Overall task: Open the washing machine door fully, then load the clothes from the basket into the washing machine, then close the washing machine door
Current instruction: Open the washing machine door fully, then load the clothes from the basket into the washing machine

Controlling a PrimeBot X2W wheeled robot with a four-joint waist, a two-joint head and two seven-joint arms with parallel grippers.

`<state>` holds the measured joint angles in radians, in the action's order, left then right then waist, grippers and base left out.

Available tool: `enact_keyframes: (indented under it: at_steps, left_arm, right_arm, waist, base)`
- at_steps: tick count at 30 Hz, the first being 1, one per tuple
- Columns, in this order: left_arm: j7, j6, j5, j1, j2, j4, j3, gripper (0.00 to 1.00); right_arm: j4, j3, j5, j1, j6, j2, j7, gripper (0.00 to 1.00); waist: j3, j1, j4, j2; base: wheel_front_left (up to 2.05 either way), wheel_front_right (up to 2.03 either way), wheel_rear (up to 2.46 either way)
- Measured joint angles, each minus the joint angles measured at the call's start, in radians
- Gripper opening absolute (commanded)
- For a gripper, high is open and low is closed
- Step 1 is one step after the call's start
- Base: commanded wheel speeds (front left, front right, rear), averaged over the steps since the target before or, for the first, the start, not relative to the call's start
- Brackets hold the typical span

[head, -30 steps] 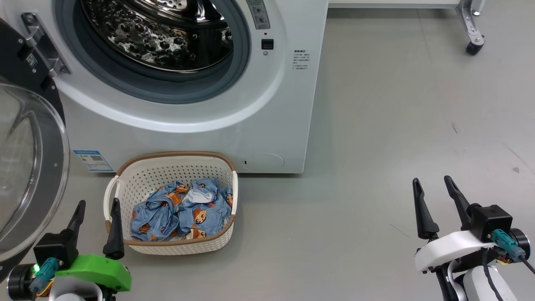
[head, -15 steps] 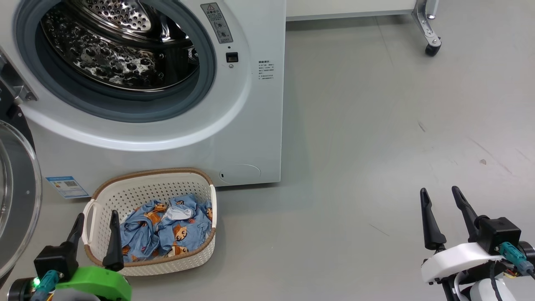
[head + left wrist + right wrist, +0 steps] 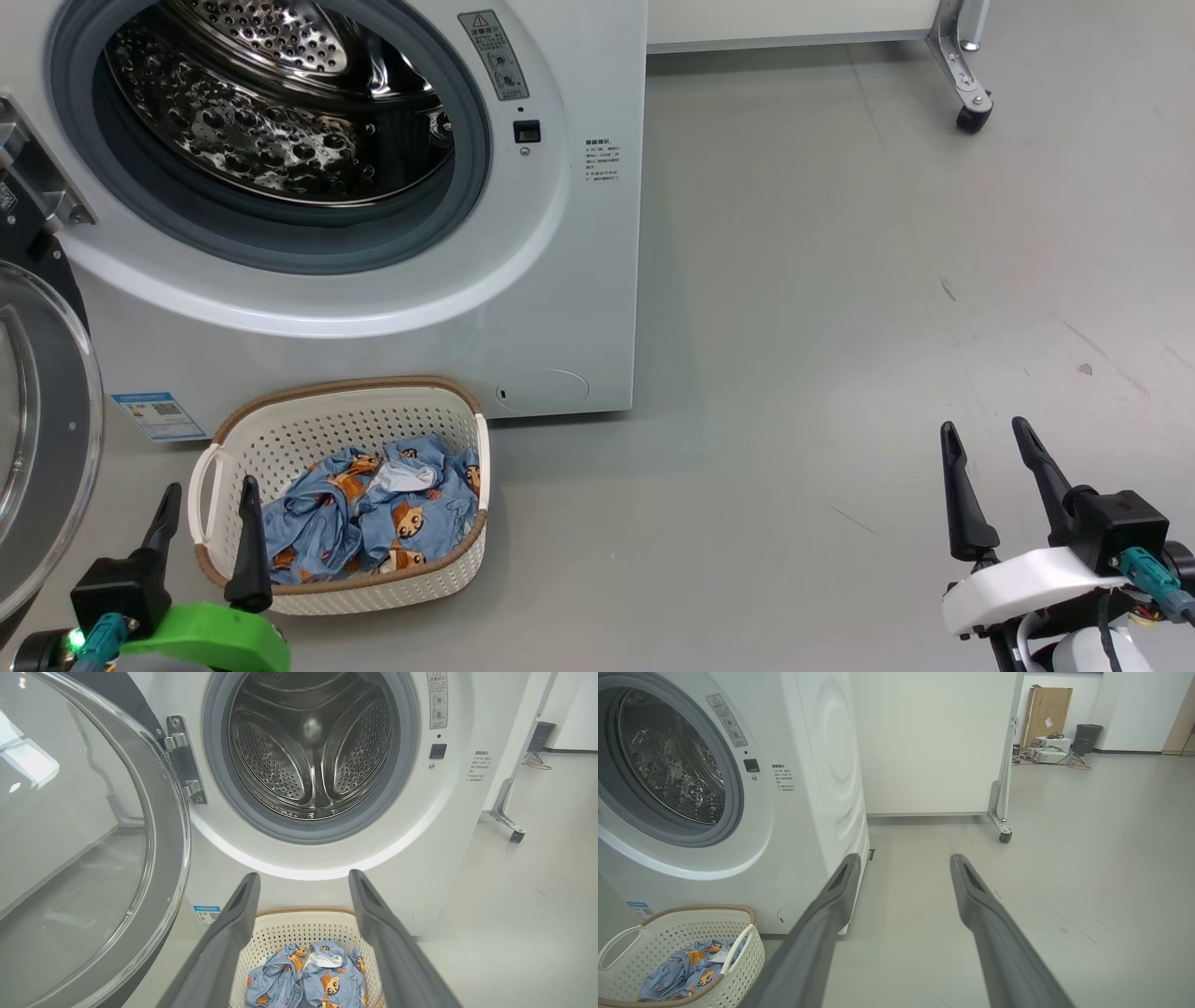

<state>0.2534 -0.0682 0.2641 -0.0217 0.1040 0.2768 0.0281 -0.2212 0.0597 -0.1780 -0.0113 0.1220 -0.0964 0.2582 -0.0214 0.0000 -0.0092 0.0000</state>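
My left gripper [image 3: 211, 485] is at the near left, its two fingers spread wide with nothing between them. My right gripper [image 3: 985, 426] is at the near right over bare grey floor [image 3: 840, 327], its fingers just as far apart and empty, well away from everything I have to handle. The washing machine [image 3: 560, 308] stands at the far left with its mouth uncovered, showing the grey rubber seal [image 3: 140, 201] and the shiny holed drum [image 3: 261, 121]. The door [image 3: 47, 439] hangs swung out on its hinge at the left edge, its clear glass bowl bulging just beside my left gripper. The basket [image 3: 317, 431] sits on the floor right against the foot of the machine, below the opening, next to a blue sticker [image 3: 159, 415]. The clothes [image 3: 373, 513] lie crumpled inside it, blue cloth with orange-brown figures and a bit of white on top. In my left wrist view they show between my fingers, further off. Far right, a wheel [image 3: 971, 117] of a white frame rests on the floor.
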Motion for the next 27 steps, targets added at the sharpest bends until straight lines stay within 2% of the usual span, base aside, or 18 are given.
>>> enact_keyframes:
  at_steps: [27]
  left_arm:
    - [0.000, 0.000, -0.025, 0.000, -0.004, -0.020, 0.012, 1.00]
  right_arm:
    - [0.014, -0.011, 0.000, -0.003, 0.000, 0.004, 0.000, 1.00]
  waist:
    - [-0.011, 0.0000, 0.020, 0.0000]
  base:
    - [0.00, 0.00, 0.00]
